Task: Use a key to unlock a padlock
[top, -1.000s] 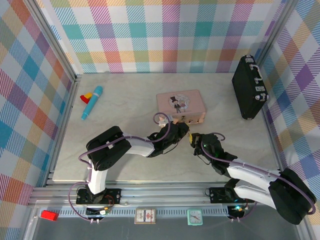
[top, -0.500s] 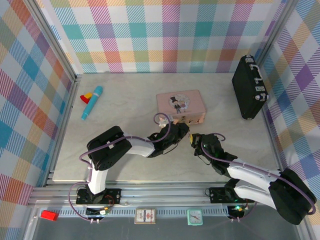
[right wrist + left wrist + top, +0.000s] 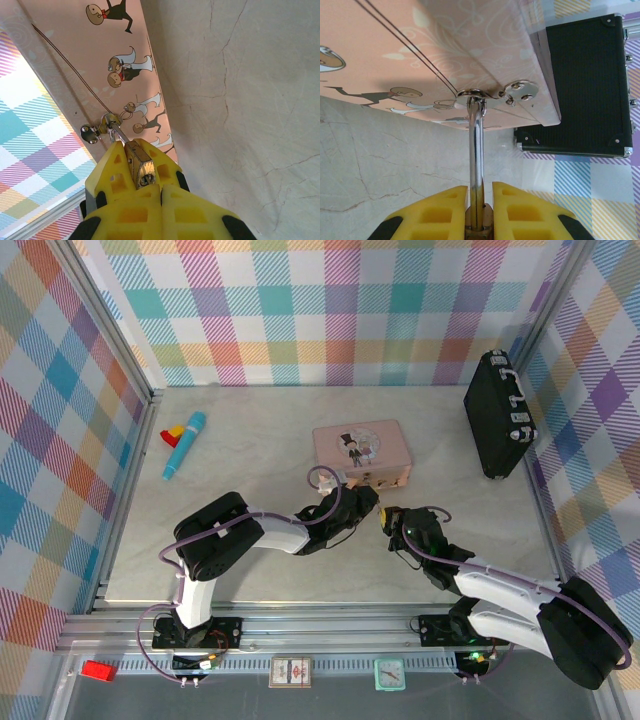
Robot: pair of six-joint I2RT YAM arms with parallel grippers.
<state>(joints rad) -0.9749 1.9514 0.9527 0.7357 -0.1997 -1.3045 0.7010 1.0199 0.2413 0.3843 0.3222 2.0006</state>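
Observation:
The brass padlock (image 3: pixel 479 220) sits between the yellow fingers of my left gripper (image 3: pixel 480 188), which is shut on its body. Its silvery shackle (image 3: pixel 476 145) runs up to the hasp (image 3: pixel 520 91) on the pink tin (image 3: pixel 420 40). In the right wrist view the padlock (image 3: pixel 142 161) shows its keyhole end, with the left gripper's fingers (image 3: pixel 115 167) on either side. My right gripper (image 3: pixel 161 186) is shut, its tips right against that end. The key is hidden. From above, both grippers (image 3: pixel 372 502) (image 3: pixel 388 517) meet just in front of the tin (image 3: pixel 360 448).
A black case (image 3: pixel 497 415) stands upright at the back right, near the wall. A blue pen-like toy (image 3: pixel 185 445) and a small red and yellow piece (image 3: pixel 172 432) lie at the back left. Checked walls close in the table on three sides.

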